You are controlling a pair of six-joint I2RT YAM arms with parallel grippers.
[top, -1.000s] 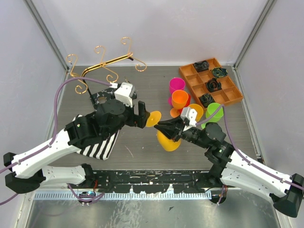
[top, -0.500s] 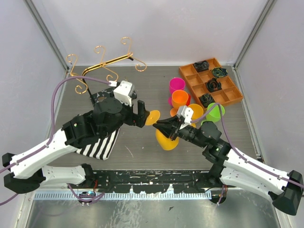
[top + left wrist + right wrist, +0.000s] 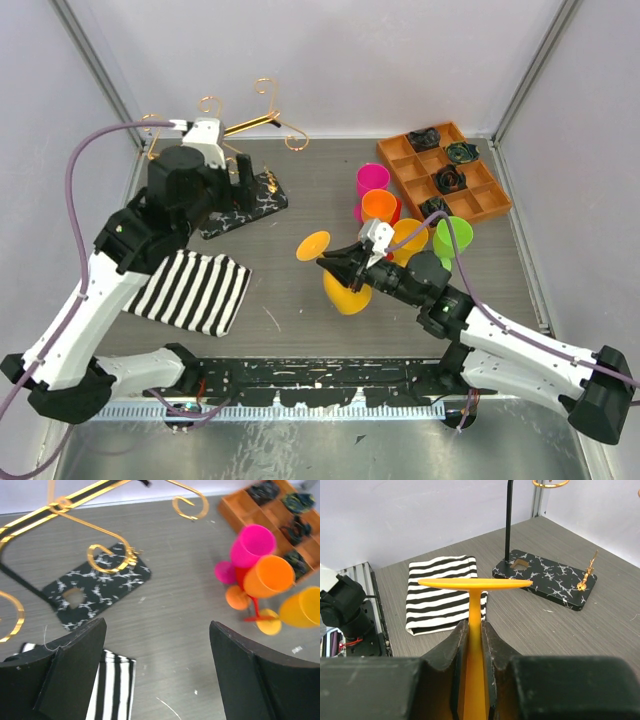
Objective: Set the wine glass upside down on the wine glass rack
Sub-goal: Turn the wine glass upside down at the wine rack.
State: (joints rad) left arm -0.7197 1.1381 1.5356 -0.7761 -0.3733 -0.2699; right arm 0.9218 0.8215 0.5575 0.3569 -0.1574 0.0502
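Note:
My right gripper (image 3: 343,268) is shut on the stem of an orange-yellow wine glass (image 3: 346,294). The glass hangs above the table middle, its round foot (image 3: 313,246) pointing up and its bowl down towards the table. In the right wrist view the stem (image 3: 475,625) sits pinched between the two black fingers, under the flat foot (image 3: 475,584). The wine glass rack (image 3: 240,128) stands at the back left on its marbled base (image 3: 258,200). My left gripper (image 3: 243,188) hovers over that base, open and empty (image 3: 157,665). The rack's gold bar (image 3: 75,500) and hooks show above it.
A striped black-and-white cloth (image 3: 195,290) lies at the front left. Pink (image 3: 372,180), orange (image 3: 380,207), yellow (image 3: 410,235) and green (image 3: 452,237) glasses stand right of centre. An orange compartment tray (image 3: 497,204) sits at the back right.
My left arm has drawn back from the glass's foot, up and left to the rack's base. The right gripper has carried the glass slightly left.

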